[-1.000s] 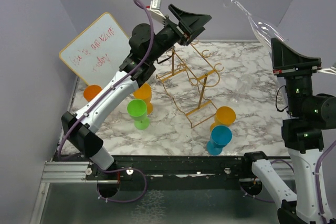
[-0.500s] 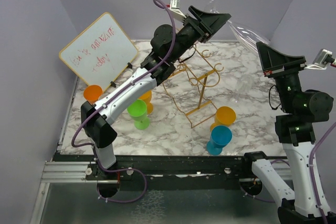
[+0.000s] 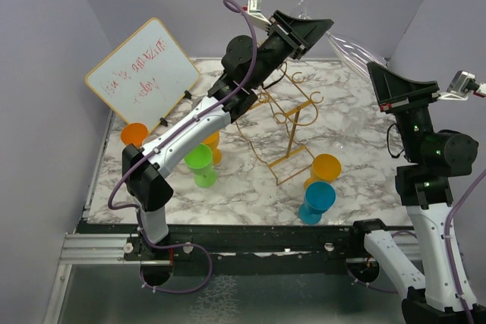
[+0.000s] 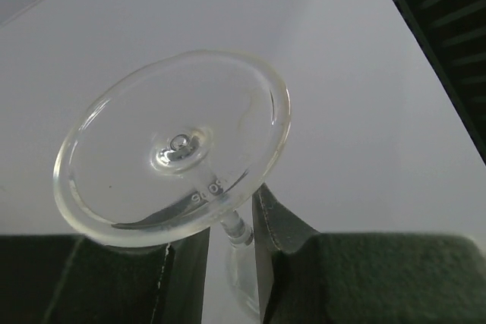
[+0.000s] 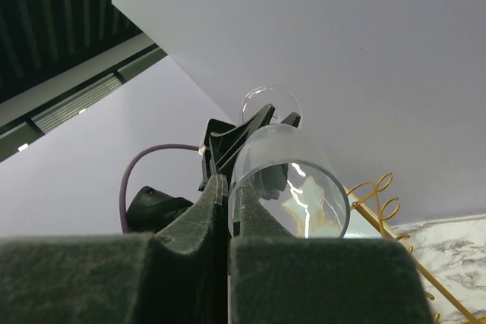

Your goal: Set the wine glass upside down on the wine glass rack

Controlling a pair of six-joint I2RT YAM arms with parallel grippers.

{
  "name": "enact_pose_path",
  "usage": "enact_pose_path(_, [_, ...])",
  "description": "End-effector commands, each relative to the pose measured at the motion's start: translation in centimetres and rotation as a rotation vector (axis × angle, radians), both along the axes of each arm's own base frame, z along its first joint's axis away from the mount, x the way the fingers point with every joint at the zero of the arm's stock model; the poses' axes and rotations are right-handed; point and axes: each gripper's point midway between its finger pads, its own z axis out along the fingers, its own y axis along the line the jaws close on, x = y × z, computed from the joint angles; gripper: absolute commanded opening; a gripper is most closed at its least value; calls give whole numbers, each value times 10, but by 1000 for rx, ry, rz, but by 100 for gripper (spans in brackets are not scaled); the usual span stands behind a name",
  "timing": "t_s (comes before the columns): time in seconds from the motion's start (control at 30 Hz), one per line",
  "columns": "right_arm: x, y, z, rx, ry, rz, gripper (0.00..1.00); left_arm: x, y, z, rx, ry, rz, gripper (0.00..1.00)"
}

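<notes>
The clear wine glass [image 3: 355, 49] lies nearly level in the air above the back of the table, foot pointing left. My right gripper [image 3: 373, 68] is shut on the wall of its bowl [image 5: 288, 180] at the rim. My left gripper [image 3: 320, 25] stands at the foot end. In the left wrist view the round foot [image 4: 175, 149] fills the middle, and the stem [image 4: 231, 221] runs between the left gripper [image 4: 228, 244] fingers, against the right finger [image 4: 277, 225] with a gap on the other side. The gold wine glass rack [image 3: 285, 123] stands below on the marble.
A whiteboard [image 3: 144, 73] leans at the back left. Orange cups [image 3: 134, 134] [image 3: 206, 138] and a green cup [image 3: 199, 161] stand left of the rack. An orange cup [image 3: 326, 166] and a blue cup [image 3: 317, 199] stand in front right. Grey walls close in on three sides.
My left arm swung right and up to the glass's foot, and its jaws narrowed round the stem. The right gripper lowered and tilted the glass towards the left.
</notes>
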Motion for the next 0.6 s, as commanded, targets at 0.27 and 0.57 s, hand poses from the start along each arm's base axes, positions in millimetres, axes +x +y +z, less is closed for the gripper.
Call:
enact_pose_path(0.27, [-1, 10, -5, -39, -11, 51, 18, -13, 5, 18, -19, -106, -9, 0])
enact_pose_path(0.57, [4, 9, -15, -67, 28, 33, 66, 5, 61, 43, -4, -198, -13, 0])
